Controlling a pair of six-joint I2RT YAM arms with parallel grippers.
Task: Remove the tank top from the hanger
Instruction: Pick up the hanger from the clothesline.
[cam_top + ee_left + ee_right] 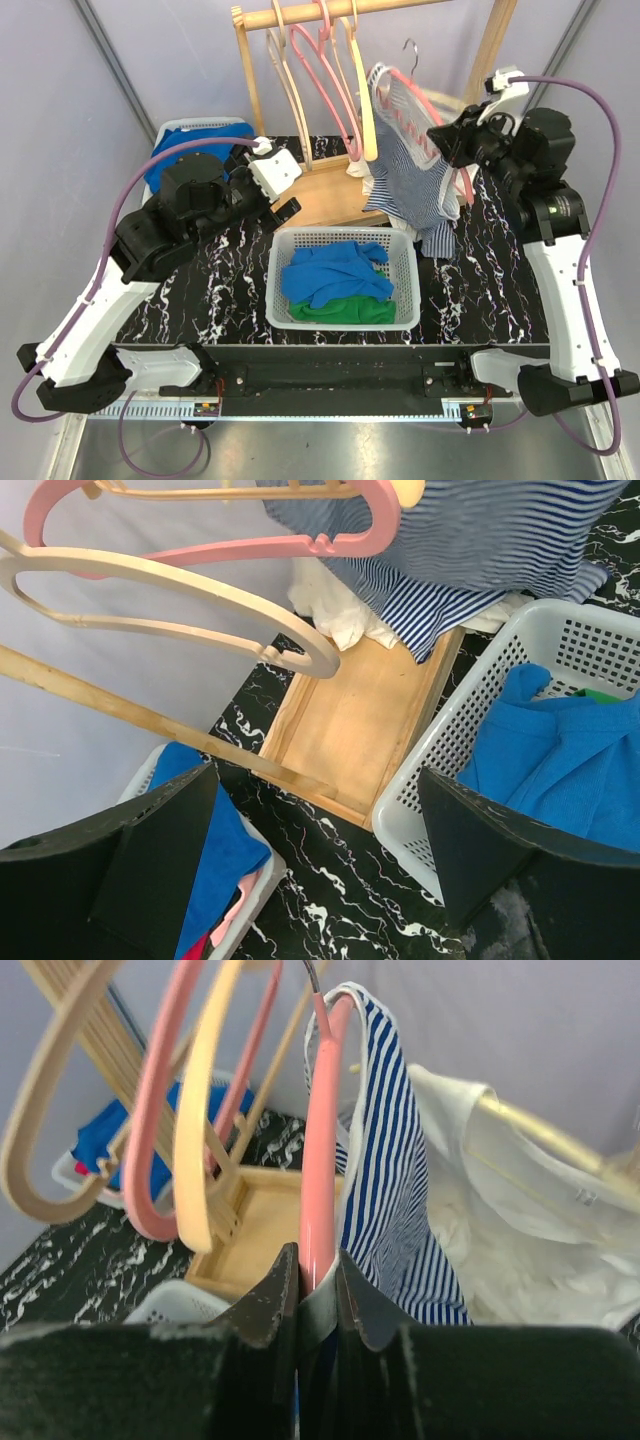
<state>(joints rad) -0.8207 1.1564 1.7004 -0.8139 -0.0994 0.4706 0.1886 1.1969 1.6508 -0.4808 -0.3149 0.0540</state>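
The blue-and-white striped tank top (410, 185) hangs on a pink hanger (425, 108) held up in the air in front of the right part of the wooden rack. My right gripper (447, 140) is shut on the hanger's pink arm, with the top's edge caught alongside it. In the right wrist view the hanger (318, 1140) rises straight out of the closed right gripper (318, 1265), and the tank top (385, 1190) drapes to its right. My left gripper (280, 192) stands open and empty near the rack's base. In its wrist view the left gripper (320, 830) hovers over the table, with the tank top (480, 550) above.
A white basket (345, 232) holding blue and green clothes sits mid-table. A bin (190, 128) with blue cloth stands at the back left. The wooden rack (250, 70) carries several pink and wooden hangers (320, 70). A white garment (520, 1220) lies behind the tank top.
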